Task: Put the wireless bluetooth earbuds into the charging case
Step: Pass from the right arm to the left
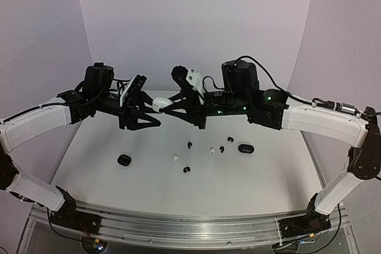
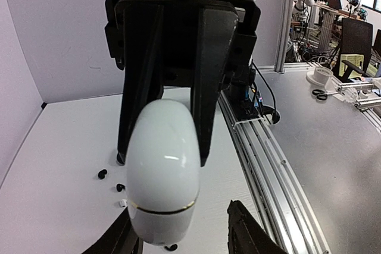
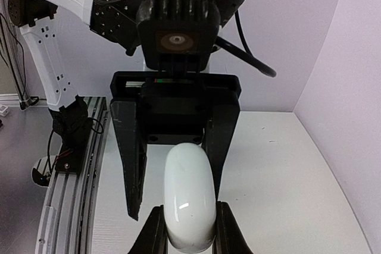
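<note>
A white pebble-shaped charging case [image 1: 159, 104] hangs in mid-air between the two arms, its lid closed along a thin gold seam. My right gripper [image 3: 189, 227] is shut on one end of the case [image 3: 189, 197]. My left gripper [image 2: 178, 230] is open around the other end of the case [image 2: 164, 171], with a clear gap at its right finger [image 2: 244, 233]. On the table below lie several earbuds: black ones [image 1: 189, 145] [image 1: 187, 169] [image 1: 221, 149] and white ones [image 1: 175, 159] [image 1: 212, 151].
Two black cases rest on the table, one at the left [image 1: 124, 159] and one at the right [image 1: 246, 148]. An aluminium rail [image 1: 178, 227] runs along the near edge. Purple walls close in the back and sides.
</note>
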Robot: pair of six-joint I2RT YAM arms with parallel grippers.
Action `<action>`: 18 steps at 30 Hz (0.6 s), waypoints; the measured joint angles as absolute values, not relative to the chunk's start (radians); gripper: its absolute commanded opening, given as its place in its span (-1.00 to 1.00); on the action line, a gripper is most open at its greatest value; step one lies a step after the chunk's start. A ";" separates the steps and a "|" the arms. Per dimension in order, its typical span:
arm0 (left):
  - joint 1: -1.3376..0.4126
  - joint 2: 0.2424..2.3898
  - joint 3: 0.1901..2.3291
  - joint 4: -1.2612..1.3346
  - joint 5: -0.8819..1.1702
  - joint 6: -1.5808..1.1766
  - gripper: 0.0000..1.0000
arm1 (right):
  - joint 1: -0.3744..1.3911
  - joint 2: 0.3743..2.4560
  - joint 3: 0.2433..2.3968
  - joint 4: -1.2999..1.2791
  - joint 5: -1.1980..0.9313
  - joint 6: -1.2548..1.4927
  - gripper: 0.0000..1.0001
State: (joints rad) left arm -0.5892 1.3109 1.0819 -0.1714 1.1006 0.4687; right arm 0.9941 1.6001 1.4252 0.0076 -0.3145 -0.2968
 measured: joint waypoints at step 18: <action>-0.589 1.311 1.082 -0.112 1.124 0.440 -0.30 | 1.011 1.602 1.428 0.006 -0.295 -0.309 -1.00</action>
